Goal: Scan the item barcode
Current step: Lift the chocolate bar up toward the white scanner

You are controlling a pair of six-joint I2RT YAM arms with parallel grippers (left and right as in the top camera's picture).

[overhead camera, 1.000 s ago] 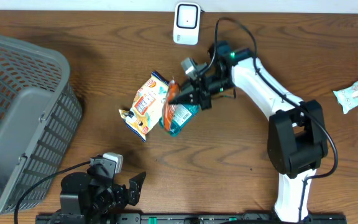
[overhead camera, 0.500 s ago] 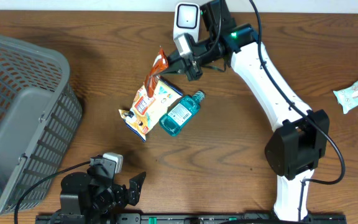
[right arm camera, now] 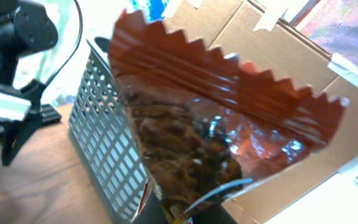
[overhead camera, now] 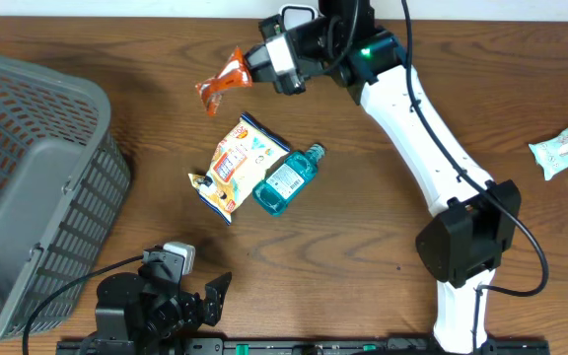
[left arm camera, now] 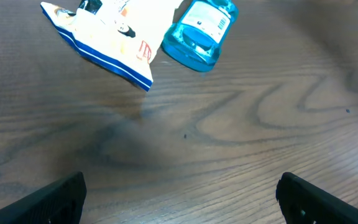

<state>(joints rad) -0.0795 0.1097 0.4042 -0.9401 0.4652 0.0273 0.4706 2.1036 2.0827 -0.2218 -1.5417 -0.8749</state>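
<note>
Two robot arms at a brown wooden table [overhead camera: 363, 256], viewed from above. Stretched far toward the back edge: the white right arm, with the right gripper [overhead camera: 250, 65] clenched on one end of an orange snack packet [overhead camera: 218, 84]. Held clear of the tabletop, tilted, just left of the gripper and well apart from the other goods. In the right wrist view, filled the middle of the frame with shiny reddish-brown wrapper, zigzag-cut along the top edge and pinched from below. Could not tell whether a barcode on the orange packet faced any camera.

Rested low at the near edge: the black left gripper [overhead camera: 205, 301], fingers spread wide and gripping nothing, over bare wood in the left wrist view.

Lay near the middle of the table: a white and yellow snack bag [overhead camera: 235, 168], touching a blue bottle [overhead camera: 289, 177] on its right, the bottle on its side with the label up. Stood at the left edge: a grey slotted basket [overhead camera: 87, 197]. Lay far off at the right edge: two small packets [overhead camera: 560, 151], one pale green, one orange, close together.
</note>
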